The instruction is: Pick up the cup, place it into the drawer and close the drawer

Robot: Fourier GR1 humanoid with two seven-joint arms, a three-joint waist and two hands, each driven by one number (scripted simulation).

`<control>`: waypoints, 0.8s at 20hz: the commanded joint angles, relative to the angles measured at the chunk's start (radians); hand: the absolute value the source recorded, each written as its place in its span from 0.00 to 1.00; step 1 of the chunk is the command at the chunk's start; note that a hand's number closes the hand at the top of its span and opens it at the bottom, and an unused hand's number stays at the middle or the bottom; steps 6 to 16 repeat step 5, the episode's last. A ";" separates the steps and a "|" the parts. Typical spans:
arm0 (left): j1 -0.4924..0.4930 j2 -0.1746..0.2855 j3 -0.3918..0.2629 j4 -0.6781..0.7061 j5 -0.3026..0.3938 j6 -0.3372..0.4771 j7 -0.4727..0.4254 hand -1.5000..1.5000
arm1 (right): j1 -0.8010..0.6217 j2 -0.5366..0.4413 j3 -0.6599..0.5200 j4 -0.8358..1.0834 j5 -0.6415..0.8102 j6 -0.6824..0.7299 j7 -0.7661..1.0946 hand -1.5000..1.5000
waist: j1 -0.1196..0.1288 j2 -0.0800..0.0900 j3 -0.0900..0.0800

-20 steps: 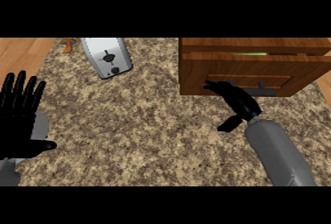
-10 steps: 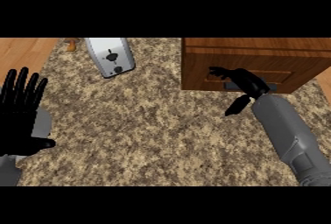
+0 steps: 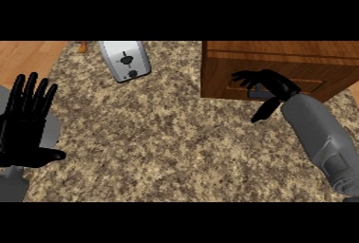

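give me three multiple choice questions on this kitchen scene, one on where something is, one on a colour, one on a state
1. Where is the right hand?
A) low at the left edge
B) at the drawer front
C) raised above the view's middle

2. What colour is the toaster?
A) red
B) green
C) silver-grey

3. How is the drawer?
A) pushed in
B) pulled wide open
C) taken out

Answers:
1 B, the hand lies against the wooden front by the handle.
2 C, its body is silver-grey.
3 A, none of its inside shows.
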 commanded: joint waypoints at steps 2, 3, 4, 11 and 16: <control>0.032 -0.025 -0.020 0.020 -0.035 -0.027 -0.043 0.00 | -0.076 -0.043 -0.038 0.085 0.001 -0.045 0.106 0.00 | 0.022 0.034 0.011; -0.031 -0.023 -0.012 0.029 -0.039 0.010 -0.020 0.00 | -0.072 -0.060 -0.040 0.090 0.000 -0.037 0.079 0.00 | 0.014 0.039 0.012; -0.009 -0.030 -0.012 0.026 -0.038 0.006 -0.029 0.00 | -0.084 -0.041 -0.043 0.091 -0.002 -0.054 0.096 0.00 | 0.024 0.038 0.012; -0.031 -0.004 0.011 0.056 -0.019 -0.029 -0.020 0.00 | -0.091 -0.017 -0.046 0.095 -0.004 -0.067 0.116 0.00 | 0.018 0.038 0.011; -0.031 -0.004 0.011 0.056 -0.019 -0.029 -0.020 0.00 | -0.091 -0.017 -0.046 0.095 -0.004 -0.067 0.116 0.00 | 0.018 0.038 0.011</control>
